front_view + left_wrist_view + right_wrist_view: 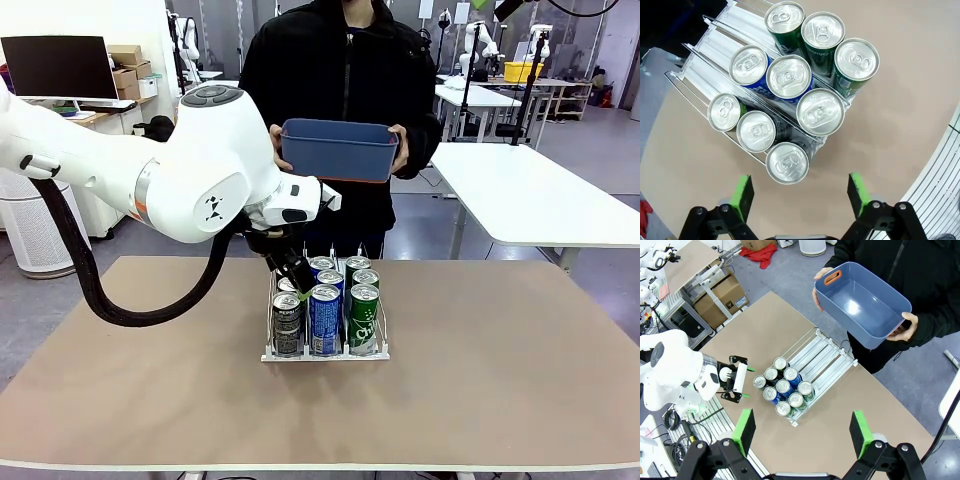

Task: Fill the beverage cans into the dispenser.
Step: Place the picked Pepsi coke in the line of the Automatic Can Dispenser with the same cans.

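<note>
Left wrist view: left gripper (800, 192) at bottom, jaws wide, empty. Just above, nine slim silver-topped beverage cans (787, 162) fill the clear wire-divided dispenser (715, 47) at centre frame. Right gripper (802, 432) spread wide, empty. Upper right, person's hands (905, 322) hold blue plastic bin (860, 305).

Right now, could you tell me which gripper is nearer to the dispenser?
The left gripper: it hangs open just above the cans at the left lane of the dispenser. The right gripper is open too, high above the table, looking down on the rack from afar.
</note>
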Motion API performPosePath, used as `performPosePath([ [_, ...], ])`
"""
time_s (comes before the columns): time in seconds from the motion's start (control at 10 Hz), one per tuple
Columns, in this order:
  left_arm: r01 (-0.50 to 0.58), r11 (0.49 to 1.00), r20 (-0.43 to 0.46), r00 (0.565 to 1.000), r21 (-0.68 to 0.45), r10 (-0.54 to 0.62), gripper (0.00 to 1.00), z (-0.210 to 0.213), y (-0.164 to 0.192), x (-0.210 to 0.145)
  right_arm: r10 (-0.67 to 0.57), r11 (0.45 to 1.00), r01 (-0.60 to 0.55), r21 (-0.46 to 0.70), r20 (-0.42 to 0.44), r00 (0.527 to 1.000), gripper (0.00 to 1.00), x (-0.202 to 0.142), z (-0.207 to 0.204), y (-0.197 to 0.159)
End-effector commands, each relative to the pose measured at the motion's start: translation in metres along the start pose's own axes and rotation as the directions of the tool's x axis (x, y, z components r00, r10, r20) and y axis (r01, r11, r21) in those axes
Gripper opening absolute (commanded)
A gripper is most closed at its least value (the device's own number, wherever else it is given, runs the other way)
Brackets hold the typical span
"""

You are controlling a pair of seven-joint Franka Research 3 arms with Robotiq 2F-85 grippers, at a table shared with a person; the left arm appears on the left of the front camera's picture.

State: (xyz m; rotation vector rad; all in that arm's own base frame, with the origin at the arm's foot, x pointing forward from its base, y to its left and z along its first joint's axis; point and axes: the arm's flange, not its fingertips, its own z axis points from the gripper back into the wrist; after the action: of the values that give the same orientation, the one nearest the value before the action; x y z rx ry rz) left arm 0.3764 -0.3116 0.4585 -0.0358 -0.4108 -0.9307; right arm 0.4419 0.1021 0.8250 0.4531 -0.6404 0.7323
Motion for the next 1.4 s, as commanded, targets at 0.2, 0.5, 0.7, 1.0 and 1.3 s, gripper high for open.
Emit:
performPosePath([
  [0.2,0.017,0.999,-0.035,0.999,-0.027,-0.018,1.00,0.009,0.008,-0.004,0.002,1.000,-0.002,0.007,0.003,1.000,1.00,-0.001,0.000,0.000],
  [0.5,0.080,0.994,-0.009,0.997,-0.069,-0.081,1.00,0.058,0.031,-0.036,0.002,1.000,-0.002,0.007,0.003,1.000,1.00,-0.001,0.000,0.000],
  [0.7,0.130,0.988,0.082,0.989,-0.083,-0.124,1.00,0.102,0.047,-0.051,0.002,1.000,-0.002,0.007,0.003,1.000,1.00,-0.001,0.000,0.000],
  [1.0,0.165,0.985,0.184,0.971,-0.054,-0.152,1.00,0.219,0.095,-0.072,0.002,1.000,-0.002,0.007,0.003,1.000,1.00,-0.001,0.000,0.000],
  [1.3,0.222,0.973,0.334,0.923,-0.056,-0.191,1.00,0.308,0.121,-0.072,0.002,1.000,-0.002,0.007,0.003,1.000,1.00,-0.001,0.000,0.000],
])
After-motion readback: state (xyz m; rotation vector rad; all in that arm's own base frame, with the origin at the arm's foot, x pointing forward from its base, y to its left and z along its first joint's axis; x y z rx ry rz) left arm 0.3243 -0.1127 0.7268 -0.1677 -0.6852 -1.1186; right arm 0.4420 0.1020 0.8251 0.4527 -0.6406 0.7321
